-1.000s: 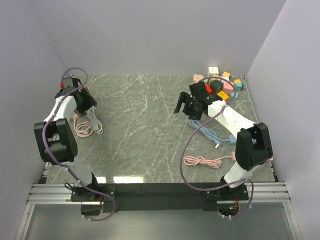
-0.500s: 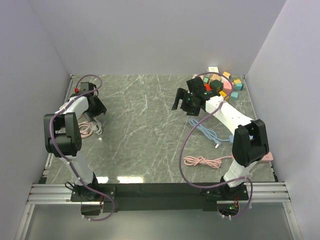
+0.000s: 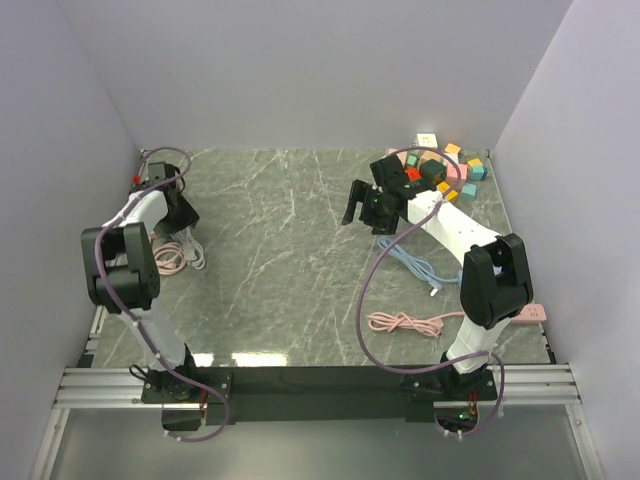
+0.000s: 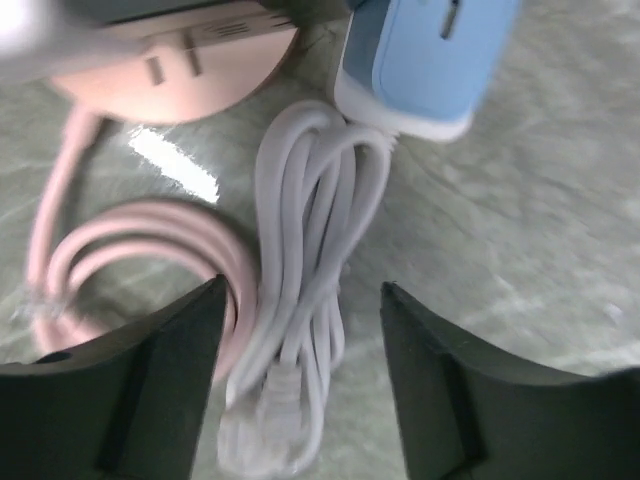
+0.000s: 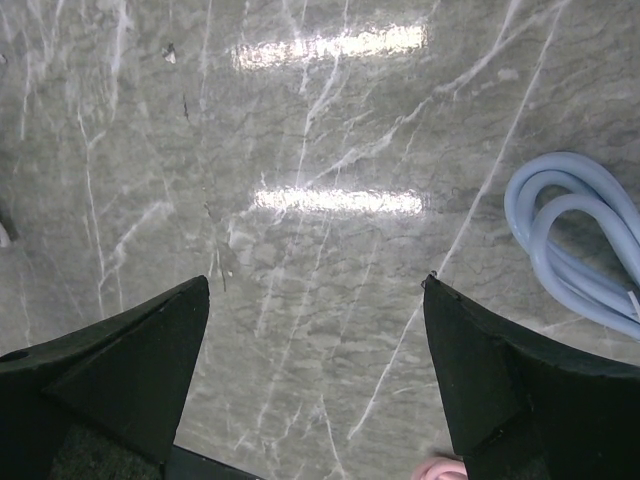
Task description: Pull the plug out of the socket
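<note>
Above the white cable coil (image 4: 310, 200) hangs the left gripper (image 4: 300, 288), jaws well apart, one of its dark fingers (image 4: 160, 380) on each side of the coil and nothing gripped. Just past the far end of that coil sits a blue-topped socket block, with the white cord running out of its pale base. The pink socket block (image 4: 170, 70) lies beyond the coil on the other side, slots facing up. The wrist view is blurred, so I cannot tell whether the plug is seated in it. A pink cable coil (image 4: 120, 250) rests just beside the white one.

Far across the marble table (image 3: 280, 250) from the coil, the right gripper (image 3: 362, 205) is spread wide over bare stone, holding nothing. A blue cable (image 5: 575, 250) lies off to its side.

The main risk, as I judge it, is closing where the jaws now stand. They would pinch loops of cord rather than the plug body, and a pull would strain the cord or unravel the coil. The socket block is also unbraced, since the right arm is too far away to pin it. Even a good grip on the plug could then drag block and plug along together instead of separating them. The neighbouring pink loops could snag a finger too.
</note>
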